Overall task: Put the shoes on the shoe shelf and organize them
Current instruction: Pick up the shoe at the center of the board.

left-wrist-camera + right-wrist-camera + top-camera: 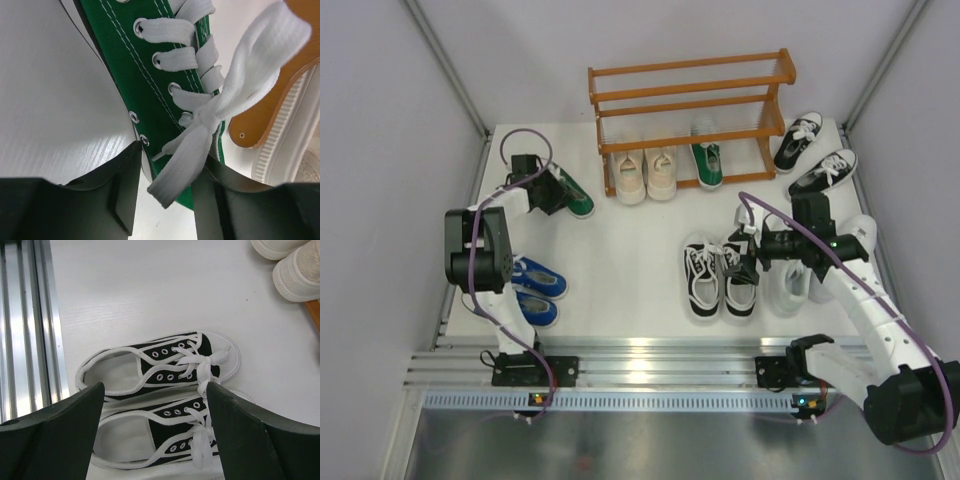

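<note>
While top view looks down: left hand (558, 192) at green shoe (579, 205), desk (620, 250) left of shelf (690, 88); right hand (745, 262) over black pair (703, 280).
Left wrist: fingers (125, 190) straddle green shoe's side; grip unclear.
Right wrist: hand spread wide, holding nothing.

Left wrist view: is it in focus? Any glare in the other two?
Left wrist: green shoe sharp, its white lace bow near the lens soft and bright. Top external: even light, glare on the metal rail at the near edge. Right wrist: black shoes sharp, bright streaks on the rail at left.
</note>
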`<state>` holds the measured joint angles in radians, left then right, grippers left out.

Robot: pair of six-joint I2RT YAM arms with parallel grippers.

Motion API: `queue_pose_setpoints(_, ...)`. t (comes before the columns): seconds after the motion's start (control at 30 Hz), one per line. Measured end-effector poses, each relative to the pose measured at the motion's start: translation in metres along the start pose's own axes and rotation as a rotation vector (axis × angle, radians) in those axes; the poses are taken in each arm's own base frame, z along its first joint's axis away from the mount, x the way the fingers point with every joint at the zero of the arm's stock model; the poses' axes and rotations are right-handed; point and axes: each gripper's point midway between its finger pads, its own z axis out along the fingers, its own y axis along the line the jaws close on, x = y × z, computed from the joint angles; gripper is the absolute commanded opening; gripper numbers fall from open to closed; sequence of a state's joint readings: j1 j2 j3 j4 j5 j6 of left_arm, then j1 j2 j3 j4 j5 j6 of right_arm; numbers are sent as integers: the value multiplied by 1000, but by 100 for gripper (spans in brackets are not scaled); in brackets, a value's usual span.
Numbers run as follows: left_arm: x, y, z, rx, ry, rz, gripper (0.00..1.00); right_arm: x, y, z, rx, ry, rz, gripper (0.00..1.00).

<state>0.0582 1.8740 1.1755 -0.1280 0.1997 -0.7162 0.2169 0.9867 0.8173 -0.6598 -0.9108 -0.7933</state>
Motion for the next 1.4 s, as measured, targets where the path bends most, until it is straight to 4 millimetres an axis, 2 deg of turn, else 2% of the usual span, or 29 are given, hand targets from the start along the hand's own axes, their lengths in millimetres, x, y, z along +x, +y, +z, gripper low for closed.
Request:
queue_pose_setpoints(0.03, 1, 1, 2, -5, 3, 10, 38, 0, 0, 0, 2, 0, 1, 83)
queue_pose_setpoints(0.07, 1, 2, 2, -11, 5, 22, 24, 1, -1, -1, 3, 1, 2, 82)
queue_pose_setpoints(0.17, -1, 6, 3, -26, -1, 51, 0, 1, -2, -1, 5, 1, 6, 82)
queue_pose_setpoints(0.33, 2, 13, -4, -37, -12, 86, 0, 3, -4, -3, 14, 3, 11, 82)
queue_pose_setpoints(0.43, 20, 20, -34, -36, -9, 99, 0, 5, -3, -4, 13, 8, 18, 82)
queue_pose_setpoints(0.53, 38, 13, -80, 3, -40, 123, 0, 7, 1, -5, 1, 20, 28, 82)
queue_pose_setpoints(0.67, 64, -30, -147, 170, -132, 189, 0, -4, 5, -12, -34, 37, 55, 80)
queue_pose_setpoints(0.77, 104, -69, -193, 345, -147, 242, 0, -27, -2, -18, -44, 21, 56, 82)
queue_pose_setpoints(0.87, 152, -96, -225, 491, -80, 275, 0, -49, -7, -26, -27, 5, 89, 84)
queue_pose_setpoints(0.93, 182, -108, -239, 547, -17, 296, 0, -63, -10, -31, -11, -10, 141, 87)
queue_pose_setpoints(1.03, 224, -120, -245, 560, 69, 343, 0, -78, -10, -34, 5, -38, 259, 90)
queue_pose_setpoints(1.07, 235, -123, -244, 549, 87, 367, 0, -80, -10, -34, 11, -45, 304, 99)
queue_pose_setpoints(1.13, 260, -132, -243, 532, 123, 417, 0, -83, -14, -32, 37, -57, 406, 99)
queue_pose_setpoints(1.23, 289, -148, -244, 537, 156, 475, 0, -76, -26, -31, 156, -64, 558, 99)
queue_pose_setpoints(1.4, 319, -184, -249, 602, 175, 506, 0, -59, -31, -34, 320, -109, 745, 99)
